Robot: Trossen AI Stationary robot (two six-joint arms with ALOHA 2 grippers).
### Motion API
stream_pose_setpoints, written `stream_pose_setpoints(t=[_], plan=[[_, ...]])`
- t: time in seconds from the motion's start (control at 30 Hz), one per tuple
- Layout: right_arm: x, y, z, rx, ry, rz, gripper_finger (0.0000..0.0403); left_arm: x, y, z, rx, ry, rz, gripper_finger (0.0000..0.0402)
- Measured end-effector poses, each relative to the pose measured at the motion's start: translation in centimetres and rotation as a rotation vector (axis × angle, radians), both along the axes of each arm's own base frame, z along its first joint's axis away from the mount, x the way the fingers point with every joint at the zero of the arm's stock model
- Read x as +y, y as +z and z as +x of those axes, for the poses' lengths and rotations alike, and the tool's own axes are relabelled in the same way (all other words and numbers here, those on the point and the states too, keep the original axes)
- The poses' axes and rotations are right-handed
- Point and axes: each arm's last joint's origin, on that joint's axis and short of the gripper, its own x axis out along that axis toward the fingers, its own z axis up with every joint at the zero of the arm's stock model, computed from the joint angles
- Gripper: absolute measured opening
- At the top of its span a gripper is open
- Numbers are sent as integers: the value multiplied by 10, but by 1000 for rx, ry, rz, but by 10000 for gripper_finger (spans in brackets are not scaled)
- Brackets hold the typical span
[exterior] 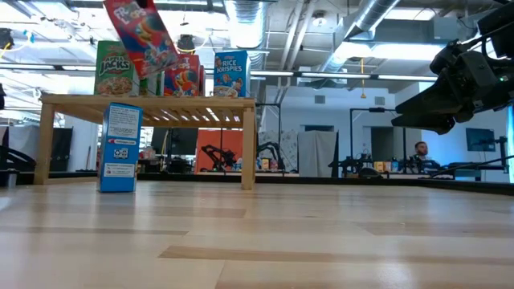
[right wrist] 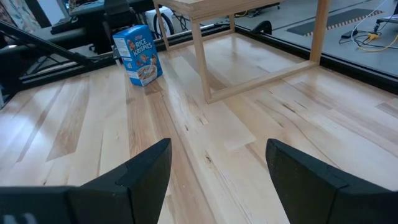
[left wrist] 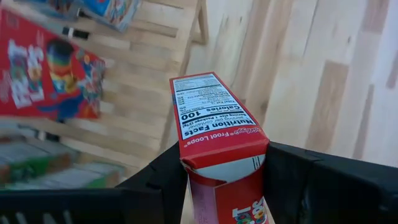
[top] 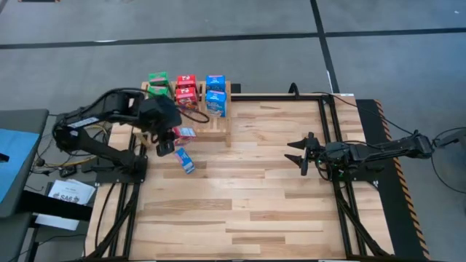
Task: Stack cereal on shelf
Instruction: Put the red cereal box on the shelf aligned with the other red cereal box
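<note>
Left gripper (top: 166, 138) of mine is clamping a red cereal box (left wrist: 217, 140), hovering above the shelf's front edge, upper-left frame.

Shelf (top: 218, 124): light wood rack, slatted top. Upright on it: green boxes (top: 158, 82), red boxes (top: 186, 89), blue boxes (top: 215, 94) in rows. One red Froot Loops box (left wrist: 217, 134) tilted above shelf's front edge, gripped. One blue Rice Krispies box (top: 185, 160) on worktop just beside shelf.
</note>
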Motion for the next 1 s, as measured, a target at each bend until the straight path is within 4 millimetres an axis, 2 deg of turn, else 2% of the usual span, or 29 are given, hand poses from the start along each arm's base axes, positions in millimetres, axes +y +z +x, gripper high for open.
stream_pose_setpoints(t=[0.2, 0.5, 0.73, 1.0], plan=[[0, 0, 0, 0, 0, 0, 286, 8, 5, 19, 110, -124, 84, 152], [0, 0, 0, 0, 0, 0, 286, 24, 0, 39, 271, -243, 253, 152], [0, 0, 0, 0, 0, 0, 286, 40, -7, 47, 343, -275, 279, 152], [0, 0, 0, -1, 0, 0, 286, 58, -15, 52, 358, -245, 222, 151]])
